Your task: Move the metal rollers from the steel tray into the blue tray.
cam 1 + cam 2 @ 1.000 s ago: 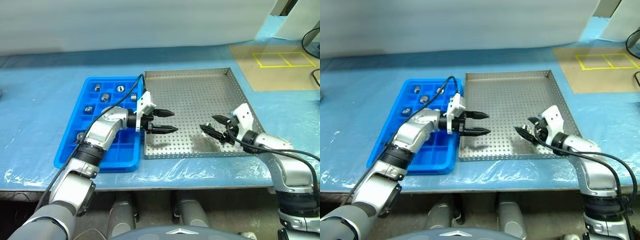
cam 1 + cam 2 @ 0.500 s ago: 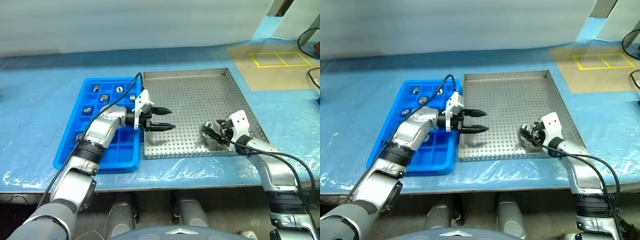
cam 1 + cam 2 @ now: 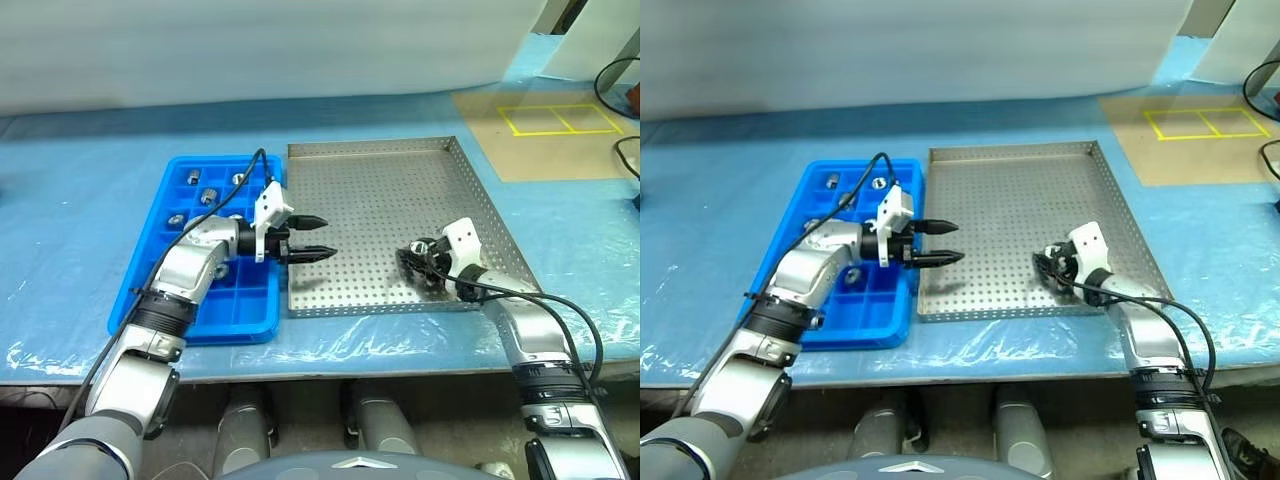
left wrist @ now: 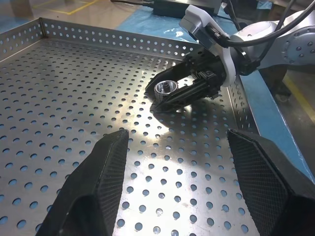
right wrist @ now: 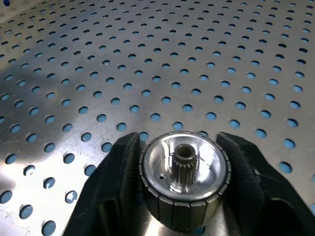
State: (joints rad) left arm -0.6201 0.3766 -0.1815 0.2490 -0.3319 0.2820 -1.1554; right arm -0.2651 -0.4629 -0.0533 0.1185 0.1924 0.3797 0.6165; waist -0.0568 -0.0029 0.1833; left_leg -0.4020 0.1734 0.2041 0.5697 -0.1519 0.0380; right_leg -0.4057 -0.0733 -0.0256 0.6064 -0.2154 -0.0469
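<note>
On the perforated floor of the steel tray point(image 3: 380, 180), near its front right, sits a metal roller point(image 5: 183, 174). My right gripper point(image 3: 412, 253) is shut on it, a black finger point(image 5: 118, 167) pressed against each side. The left wrist view shows the same roller point(image 4: 166, 88) between those fingers, low on the tray floor. My left gripper point(image 3: 328, 236) hovers open and holds nothing, above the steel tray's left edge and pointing right. The blue tray point(image 3: 130, 290) lies to the left of the steel tray, with several rollers point(image 3: 209, 195) in its far compartments.
The trays lie on a table covered in blue plastic sheet point(image 3: 80, 200). A brown board with yellow tape squares point(image 3: 560, 120) lies at the back right. A black cable point(image 3: 240, 190) from my left arm loops over the blue tray.
My right gripper has dropped to the tray floor, reached forward and shut on the roller. My left gripper has drifted slightly left, still open.
</note>
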